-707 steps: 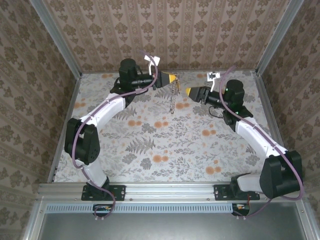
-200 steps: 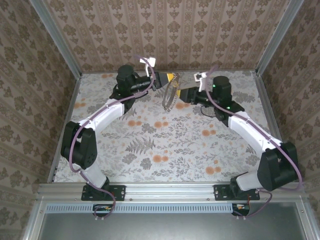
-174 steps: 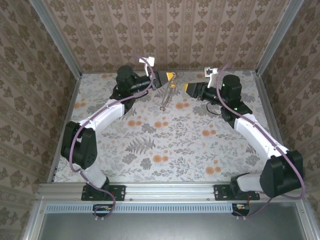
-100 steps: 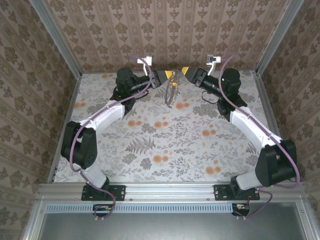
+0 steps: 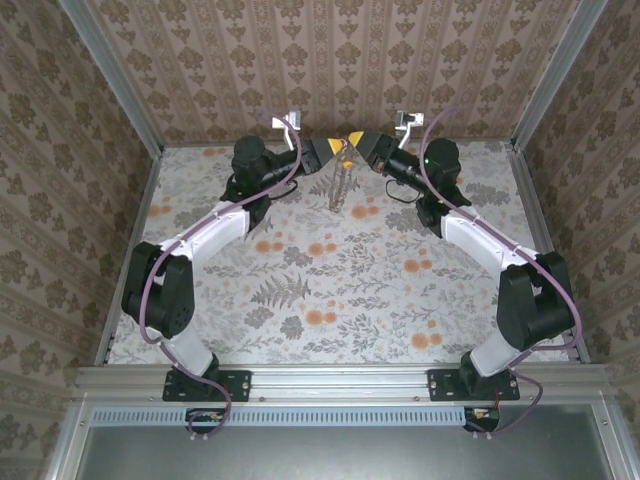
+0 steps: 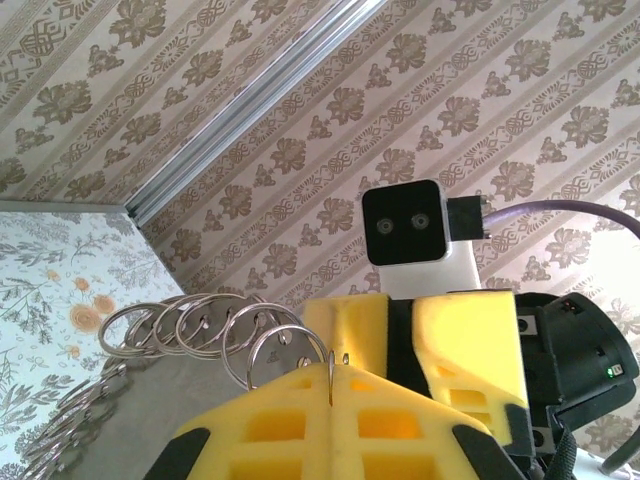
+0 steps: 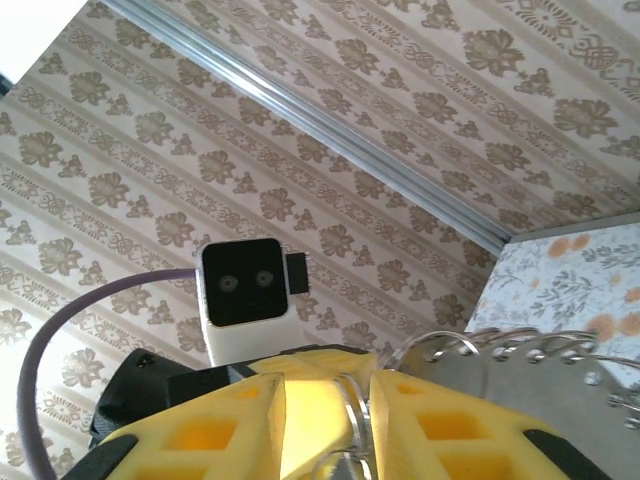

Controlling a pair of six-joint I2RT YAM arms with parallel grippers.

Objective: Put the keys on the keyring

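At the back of the table my left gripper (image 5: 339,150) and right gripper (image 5: 356,139) meet tip to tip, raised above the surface. In the left wrist view the left gripper (image 6: 330,378) is shut on the thin metal keyring (image 6: 331,362), held edge-on. A flat grey plate with metal rings (image 6: 283,330) along its edge hangs from it (image 5: 340,186). The right gripper (image 7: 328,388) has its yellow fingers (image 7: 440,420) apart, with the keyring's wire (image 7: 352,400) in the gap, close to one finger. The keys are out of view.
Patterned walls close in the flowered table (image 5: 330,290) on three sides, with metal corner posts (image 5: 545,75) at the back. Both arms stretch far back; the right arm's elbow (image 5: 530,290) stands near the right wall.
My right gripper has swung left and up to the left gripper's tips, and its jaws have narrowed around the ring. The left gripper has kept its hold, with the grey plate dangling.
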